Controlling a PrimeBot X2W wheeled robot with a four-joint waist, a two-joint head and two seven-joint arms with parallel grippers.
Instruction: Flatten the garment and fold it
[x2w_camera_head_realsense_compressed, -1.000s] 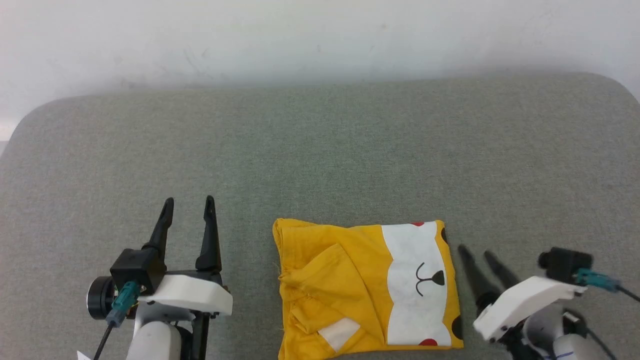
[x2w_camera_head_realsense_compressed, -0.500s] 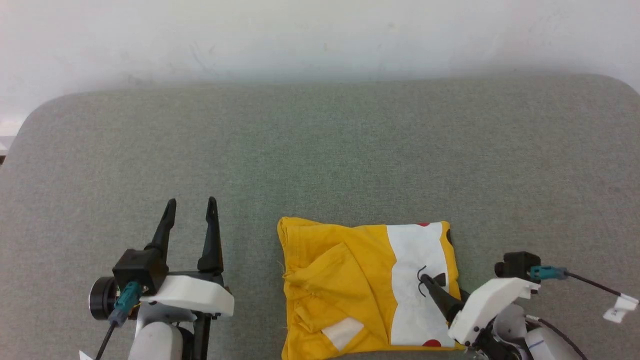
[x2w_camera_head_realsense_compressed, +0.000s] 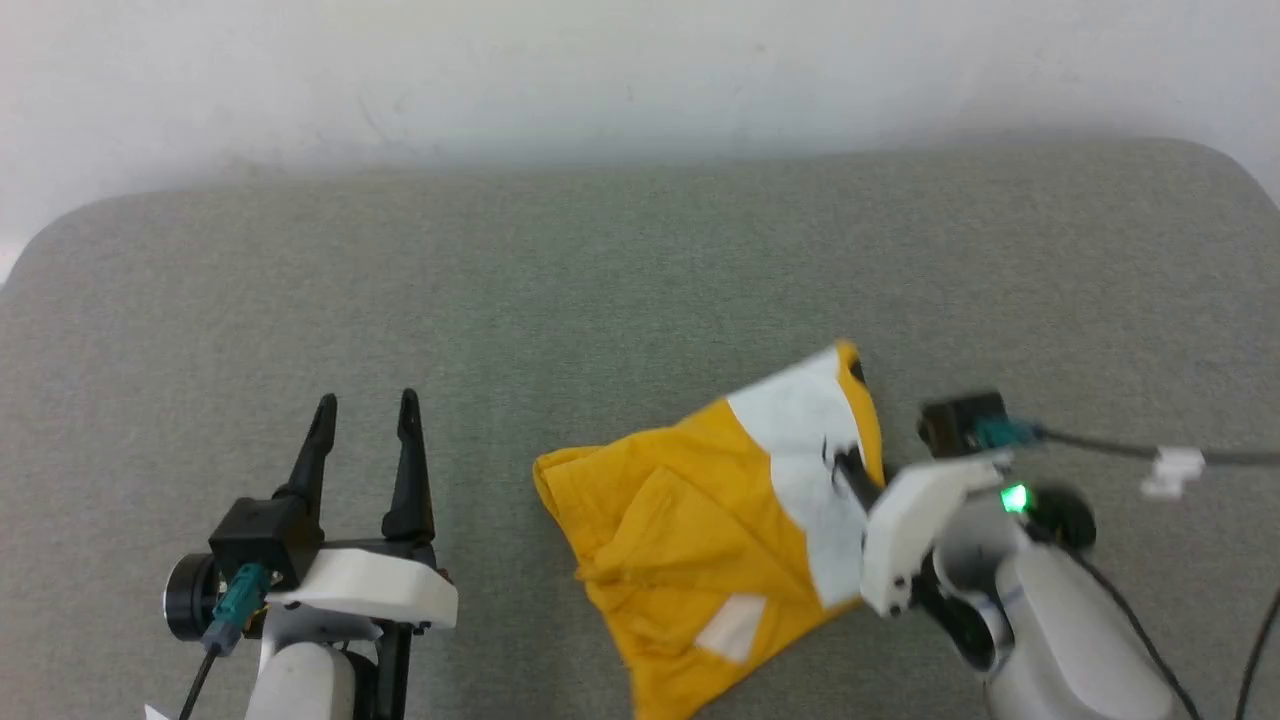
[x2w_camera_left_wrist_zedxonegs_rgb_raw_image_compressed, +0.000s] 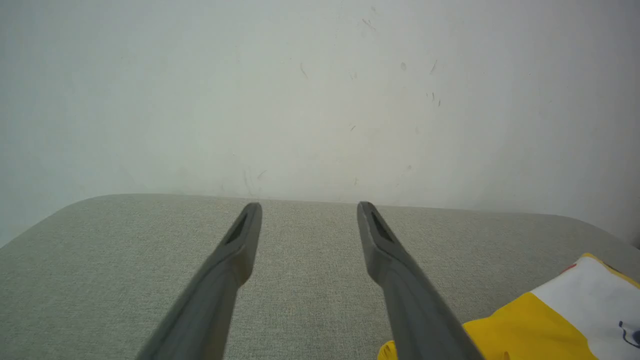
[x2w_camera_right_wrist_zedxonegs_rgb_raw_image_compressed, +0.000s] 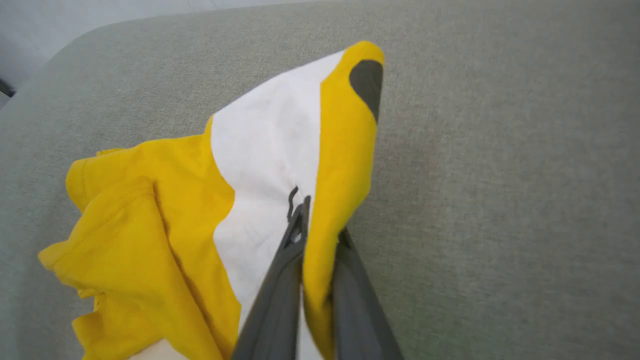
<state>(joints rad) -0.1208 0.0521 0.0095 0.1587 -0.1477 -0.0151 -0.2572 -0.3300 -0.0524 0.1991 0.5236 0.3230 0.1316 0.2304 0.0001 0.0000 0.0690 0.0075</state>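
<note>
At the near edge of the grey table (x2w_camera_head_realsense_compressed: 600, 270), the left gripper (x2w_camera_head_realsense_compressed: 366, 402) hovers with its two dark fingers spread wide and nothing between them, well to the left of the cloth. Between the two arms, the yellow T-shirt (x2w_camera_head_realsense_compressed: 690, 520) sits close to the front of the table in a compact, folded rectangle. Its left side is bunched and wrinkled on the surface, and its right side is raised off it. The right gripper (x2w_camera_right_wrist_zedxonegs_rgb_raw_image_compressed: 320, 220) is clenched on that raised side: a fold of yellow cloth passes between its fingers, beside the white patch (x2w_camera_right_wrist_zedxonegs_rgb_raw_image_compressed: 265, 145) with the black line. The corner above the grip stands up in a peak. This looks like the moving stage, with the folding already done, since the layers overlap in a compact bundle. The next move probably calls for drawing the whole folded shirt to the right. The free left gripper would stay open where it is while the whole shirt slides along. Beyond the T-shirt, the table runs back to a pale wall (x2w_camera_head_realsense_compressed: 600, 70).
</note>
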